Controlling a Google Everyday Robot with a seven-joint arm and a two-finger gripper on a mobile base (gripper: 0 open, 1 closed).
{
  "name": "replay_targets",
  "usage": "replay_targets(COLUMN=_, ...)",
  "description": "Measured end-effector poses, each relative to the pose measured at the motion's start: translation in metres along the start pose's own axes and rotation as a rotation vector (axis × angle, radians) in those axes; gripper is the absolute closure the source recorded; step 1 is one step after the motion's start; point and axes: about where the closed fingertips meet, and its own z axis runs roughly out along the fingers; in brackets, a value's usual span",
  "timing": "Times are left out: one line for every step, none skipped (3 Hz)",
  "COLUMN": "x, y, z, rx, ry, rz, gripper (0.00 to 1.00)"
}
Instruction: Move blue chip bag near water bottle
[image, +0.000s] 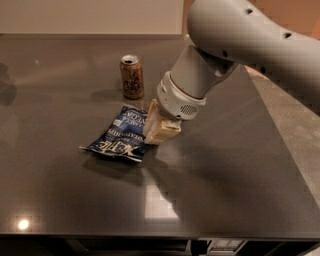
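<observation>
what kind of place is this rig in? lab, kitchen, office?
Probably an office break room or kitchenette, though that is a guess. Cues: a long dark counter with snack items on it, a drink can and a blue chip bag. The claw is at the bag's right edge.

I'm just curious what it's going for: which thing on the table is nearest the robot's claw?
The blue chip bag, lying flat, with the gripper at its right edge. The brown can stands upright farther back, apart from both.
</observation>
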Motion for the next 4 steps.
replay_targets(x=0.0006, y=0.0017, z=-0.0049, rx=0.000, ry=-0.005, rz=0.005, gripper=0.87)
replay_targets(x=0.0006, y=0.0012, z=-0.0079, rx=0.009, ry=-0.008, rz=0.005, gripper=1.00)
replay_targets(x=0.0008, y=-0.0005, z=-0.0113, rx=0.023, ry=-0.031, rz=0.012, gripper=0.81)
replay_targets(x=-0.0006, y=0.0003, z=-0.0113, rx=0.022, ry=-0.029, rz=0.009, gripper=0.59)
